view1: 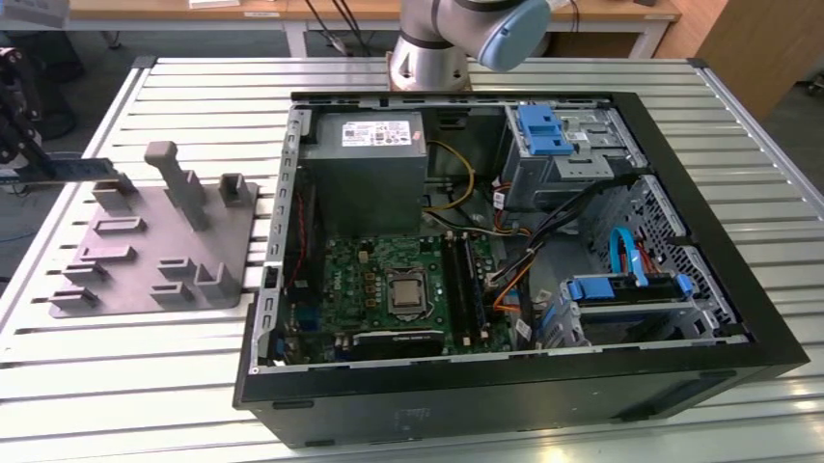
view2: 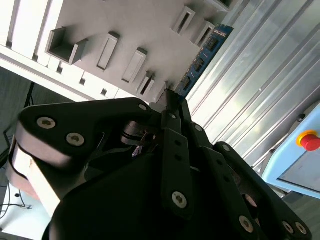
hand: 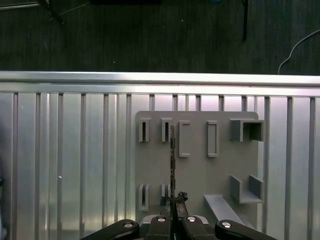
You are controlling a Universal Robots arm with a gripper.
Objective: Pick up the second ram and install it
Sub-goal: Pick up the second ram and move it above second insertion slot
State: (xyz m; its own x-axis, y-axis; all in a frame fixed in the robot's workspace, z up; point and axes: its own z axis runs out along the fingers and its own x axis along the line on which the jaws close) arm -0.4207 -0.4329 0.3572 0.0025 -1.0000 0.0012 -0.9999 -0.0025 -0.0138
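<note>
The second ram is a thin blue-green strip with dark chips, and my gripper is shut on it between its ends. In the first wrist view the second ram appears edge-on, running out from the gripper over the grey fixture between its slots. In the exterior view the gripper is at the far left, holding the ram level just above the fixture's left part. I cannot tell whether the strip touches the fixture.
An open computer case lies at the exterior view's right, with the green motherboard, its memory slots, a power supply, cables and blue drive bays. The slatted metal table carries everything. A red button sits nearby.
</note>
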